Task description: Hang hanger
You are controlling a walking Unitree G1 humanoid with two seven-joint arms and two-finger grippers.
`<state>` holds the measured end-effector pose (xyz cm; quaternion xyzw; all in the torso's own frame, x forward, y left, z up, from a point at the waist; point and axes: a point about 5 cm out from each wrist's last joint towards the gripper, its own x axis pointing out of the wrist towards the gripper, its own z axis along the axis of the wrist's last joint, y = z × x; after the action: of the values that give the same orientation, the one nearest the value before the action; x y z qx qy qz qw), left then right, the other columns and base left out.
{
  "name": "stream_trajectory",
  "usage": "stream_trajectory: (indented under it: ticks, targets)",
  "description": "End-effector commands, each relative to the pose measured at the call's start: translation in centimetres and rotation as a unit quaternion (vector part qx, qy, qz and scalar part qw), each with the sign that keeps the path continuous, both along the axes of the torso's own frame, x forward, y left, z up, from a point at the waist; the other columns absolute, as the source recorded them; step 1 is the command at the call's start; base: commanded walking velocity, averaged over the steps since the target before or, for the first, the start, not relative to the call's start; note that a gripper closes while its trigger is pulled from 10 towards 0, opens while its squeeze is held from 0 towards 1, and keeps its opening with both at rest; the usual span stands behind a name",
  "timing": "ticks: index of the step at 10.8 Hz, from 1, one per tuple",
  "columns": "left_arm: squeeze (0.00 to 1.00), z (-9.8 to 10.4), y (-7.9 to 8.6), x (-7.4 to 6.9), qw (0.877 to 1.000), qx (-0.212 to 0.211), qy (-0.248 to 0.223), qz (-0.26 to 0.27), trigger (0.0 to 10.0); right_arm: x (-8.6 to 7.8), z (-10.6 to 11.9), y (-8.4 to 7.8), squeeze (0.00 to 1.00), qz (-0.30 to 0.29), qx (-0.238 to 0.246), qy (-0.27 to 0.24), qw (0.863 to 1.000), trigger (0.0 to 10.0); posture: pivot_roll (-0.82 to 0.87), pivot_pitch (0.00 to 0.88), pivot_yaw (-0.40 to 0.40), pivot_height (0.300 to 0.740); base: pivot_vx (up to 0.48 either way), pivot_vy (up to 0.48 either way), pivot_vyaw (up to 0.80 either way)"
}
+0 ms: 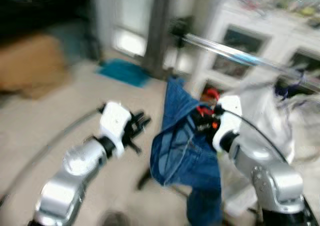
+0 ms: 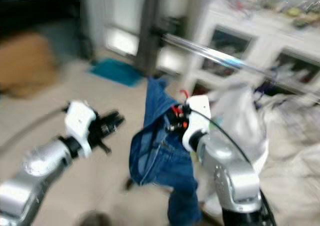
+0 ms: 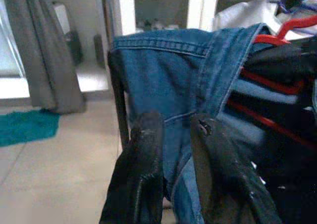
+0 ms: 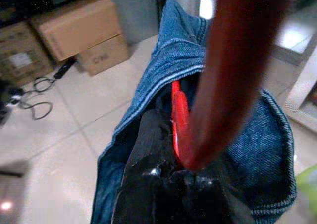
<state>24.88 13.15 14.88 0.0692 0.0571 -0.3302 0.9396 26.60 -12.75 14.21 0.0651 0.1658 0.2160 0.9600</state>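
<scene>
Across the upper right of the blurred head views runs a shiny metal rail (image 1: pixel 235 53), slanting down toward the right, with white cabinets (image 1: pixel 260 41) behind it whose glass doors are smeared beyond reading. A pale heap of clothing (image 1: pixel 270 111) hangs or lies under the rail's right part; which it is cannot be made out. A grey curtain (image 3: pixel 44 50) drops to the tiled floor (image 1: pixel 60 116), and a teal mat (image 1: pixel 122 72) lies at its foot. A brown cardboard box (image 1: pixel 30 68) sits at far left, soft with blur.

In the middle hangs a pair of blue jeans (image 1: pixel 187 151), draped over a red hanger (image 4: pixel 179 120) and held below the rail, not touching it. Most of the hanger is hidden inside the denim; only red bars and a hook (image 1: pixel 212 93) show, and the right wrist view has a red bar so close to the lens that it is a dark smear.

The right gripper (image 1: pixel 204 117) is at the top of the jeans, its black fingers (image 4: pixel 148 149) clenched on the hanger. The left gripper (image 1: pixel 138 124) is raised just beside the jeans, apart from them; its fingers (image 3: pixel 143 154) stand slightly parted with nothing between them, the denim showing through the gap.
</scene>
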Motion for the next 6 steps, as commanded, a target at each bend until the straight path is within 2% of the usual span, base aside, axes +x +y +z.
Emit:
stream_trajectory:
  ticks: [1,2,4,5,6]
  targets:
    - [0.0,0.1,0.0,0.1,1.0,0.009,-0.007,-0.006,10.0,0.2,1.1,-0.3,0.0,-0.008,0.001,-0.03,1.0,0.0,0.08,0.0,-0.125,0.74,-0.281,0.0,0.0]
    - [0.0,0.2,0.0,0.2,1.0,0.009,-0.008,-0.008,10.0,0.4,1.3,-0.3,0.0,-0.01,0.001,-0.033,0.999,0.0,0.07,0.0,-0.116,0.74,-0.274,0.0,0.0]
    - [0.01,0.3,-0.6,1.2,0.999,0.016,-0.01,-0.032,10.0,1.0,2.5,0.7,0.0,0.013,0.006,-0.054,0.998,0.0,0.07,0.0,-0.114,0.74,0.0,0.0,0.0]
    - [1.0,0.4,-0.8,2.1,0.998,0.029,-0.032,-0.045,10.0,1.0,2.7,1.2,0.0,0.029,0.014,-0.056,0.998,0.0,0.07,0.0,-0.122,0.74,0.0,0.0,0.0]
    - [1.0,0.6,-1.1,2.8,0.997,0.035,-0.042,-0.046,10.0,1.1,2.8,1.5,0.0,0.036,0.02,-0.056,0.998,0.0,0.08,0.0,-0.128,0.74,0.0,0.0,0.0]
